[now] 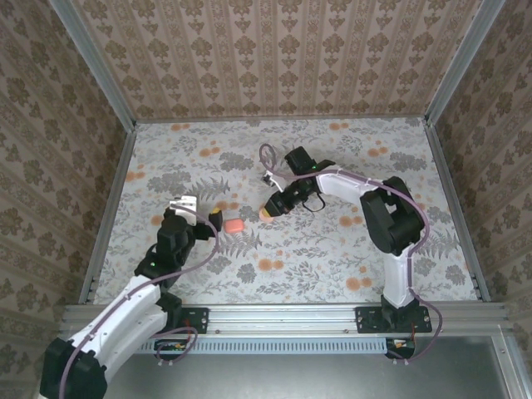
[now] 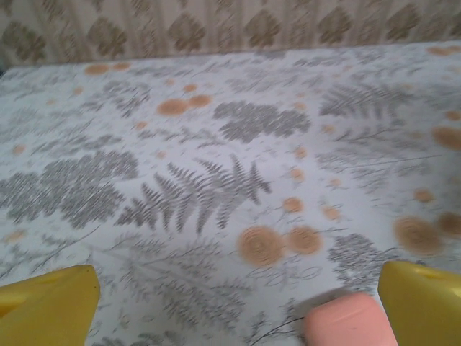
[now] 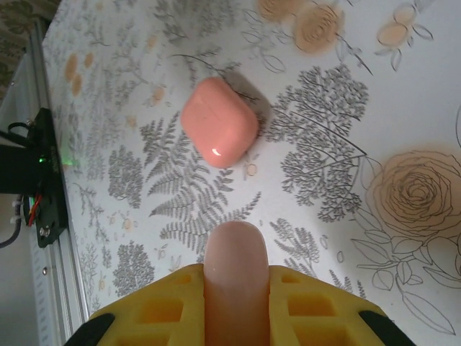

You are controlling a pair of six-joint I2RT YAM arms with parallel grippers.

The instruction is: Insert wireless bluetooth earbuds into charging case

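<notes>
The charging case (image 1: 233,225) is a coral-pink rounded-square box lying shut on the flowered table. My left gripper (image 1: 208,220) stands open just left of it. In the left wrist view the case (image 2: 349,321) lies low on the right, close to the right yellow finger (image 2: 425,303), and the gripper (image 2: 238,310) holds nothing. My right gripper (image 1: 268,213) hovers to the right of the case, shut on a pale pink rounded piece (image 3: 234,267) seen edge-on between its yellow jaws (image 3: 234,277). The case (image 3: 219,121) lies ahead of it, apart. The earbuds are hidden.
The table (image 1: 332,249) has a grey fern and orange flower print. Patterned walls and metal rails (image 1: 112,208) close it in on three sides. A black bracket with a green light (image 3: 43,173) sits at the table edge, left in the right wrist view.
</notes>
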